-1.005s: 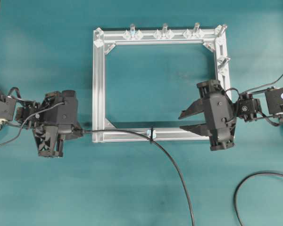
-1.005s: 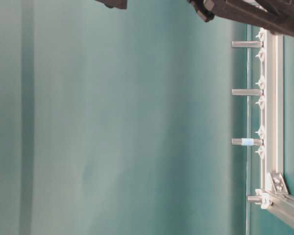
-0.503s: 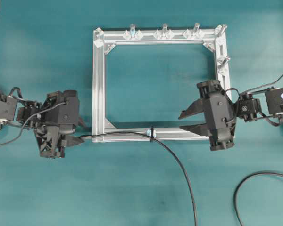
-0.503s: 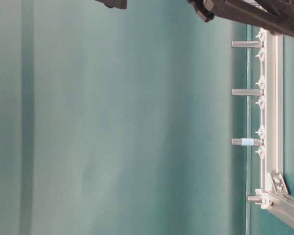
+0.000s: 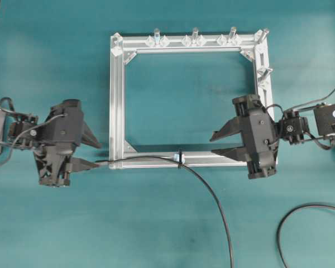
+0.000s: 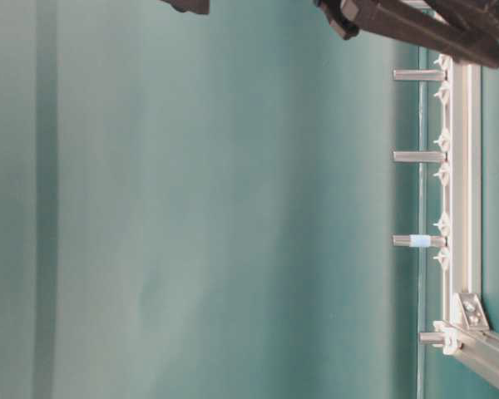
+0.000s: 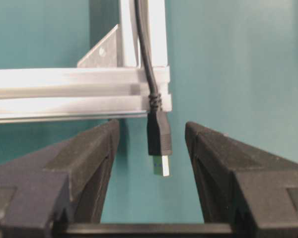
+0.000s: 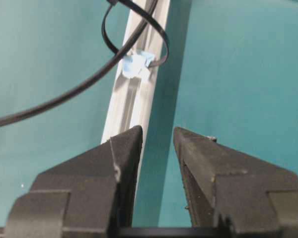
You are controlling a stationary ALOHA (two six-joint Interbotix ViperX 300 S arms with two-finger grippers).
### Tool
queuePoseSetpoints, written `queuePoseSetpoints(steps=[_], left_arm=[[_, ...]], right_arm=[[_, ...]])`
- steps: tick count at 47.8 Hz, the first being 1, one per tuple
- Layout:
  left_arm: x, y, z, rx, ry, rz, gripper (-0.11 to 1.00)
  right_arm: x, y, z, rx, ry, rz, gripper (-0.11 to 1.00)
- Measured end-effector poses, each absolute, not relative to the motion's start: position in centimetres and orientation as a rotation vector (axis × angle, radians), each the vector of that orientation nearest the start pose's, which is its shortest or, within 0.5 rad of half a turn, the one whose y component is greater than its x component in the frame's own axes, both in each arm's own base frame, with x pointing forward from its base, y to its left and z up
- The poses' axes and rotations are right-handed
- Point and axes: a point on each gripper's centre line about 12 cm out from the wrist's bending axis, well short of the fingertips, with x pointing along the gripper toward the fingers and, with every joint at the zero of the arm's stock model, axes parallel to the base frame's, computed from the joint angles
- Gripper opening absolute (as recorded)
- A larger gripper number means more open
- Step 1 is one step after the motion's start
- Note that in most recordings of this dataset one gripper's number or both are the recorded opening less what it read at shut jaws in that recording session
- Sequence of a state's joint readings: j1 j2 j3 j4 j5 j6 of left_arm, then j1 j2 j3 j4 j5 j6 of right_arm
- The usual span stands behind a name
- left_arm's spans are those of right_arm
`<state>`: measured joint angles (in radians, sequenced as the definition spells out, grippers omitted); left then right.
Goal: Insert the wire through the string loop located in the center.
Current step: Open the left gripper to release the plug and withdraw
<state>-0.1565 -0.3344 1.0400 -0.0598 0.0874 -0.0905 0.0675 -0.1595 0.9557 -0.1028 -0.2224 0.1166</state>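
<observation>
Silvery-tipped wire (image 7: 158, 144) plug – left wrist best, left gripper (image 7: 151, 148) agape

Teal table (image 5: 56, 223); aluminium frame (image 5: 116, 100); wire (image 5: 212, 201)

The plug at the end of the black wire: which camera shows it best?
The left wrist view: the plug fills the middle, silvery tip showing, free between the open left hand fingers. Overhead, it is a sliver by the frame corner. The table-level and right wrist views miss it.
</observation>
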Motion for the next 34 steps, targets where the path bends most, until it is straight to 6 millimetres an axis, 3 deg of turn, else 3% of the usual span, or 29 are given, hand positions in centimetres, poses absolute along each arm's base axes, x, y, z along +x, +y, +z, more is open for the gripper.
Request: queuePoseSetpoints(steps=[18,34], left_arm=[[25.5,-2.9,19.0,-0.071,0.681,-0.077,0.55],[24.1,-2.4,19.6,-0.060,0.640,-0.072,0.55]], right_arm=[[32.0,2.4,16.1,0.004,0.543,0.085,0.35],[30.7,2.4,17.4,0.005,0.502,0.086,0.35]])
